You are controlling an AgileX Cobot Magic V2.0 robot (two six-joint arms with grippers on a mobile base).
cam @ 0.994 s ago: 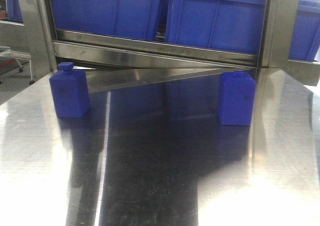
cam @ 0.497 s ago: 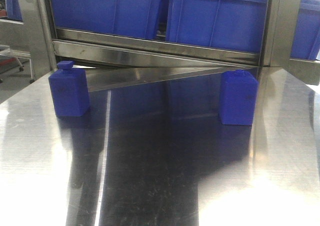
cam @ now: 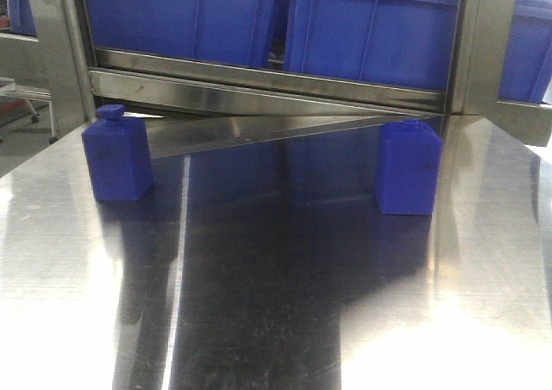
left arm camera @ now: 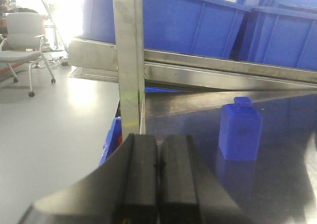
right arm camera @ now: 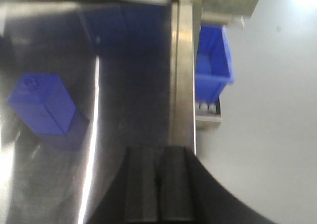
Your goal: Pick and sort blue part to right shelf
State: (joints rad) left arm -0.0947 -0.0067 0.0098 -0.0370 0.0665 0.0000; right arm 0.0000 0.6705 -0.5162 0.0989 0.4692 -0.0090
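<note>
Two blue parts stand upright on the steel tabletop (cam: 276,312) in the front view: one at the left (cam: 118,159) and one at the right (cam: 408,167). Behind them rises the steel rack; its right shelf rail (cam: 523,121) shows at the far right edge. Neither gripper appears in the front view. My left gripper (left arm camera: 158,157) is shut and empty, with the left blue part (left arm camera: 240,132) ahead and to its right. Also shut and empty, my right gripper (right arm camera: 159,167) hangs near the table's right edge, well apart from the right blue part (right arm camera: 42,105).
Large blue bins (cam: 371,32) fill the rack tier behind the table, above a sloping steel rail (cam: 259,88). A rack post (left arm camera: 130,60) stands ahead of the left gripper. Beyond the table's right edge sits a small blue bin (right arm camera: 213,68). An office chair (left arm camera: 22,35) is far left.
The front view wobbles by a few pixels. Both blue parts stand where they were, and nothing has been taken hold of.
</note>
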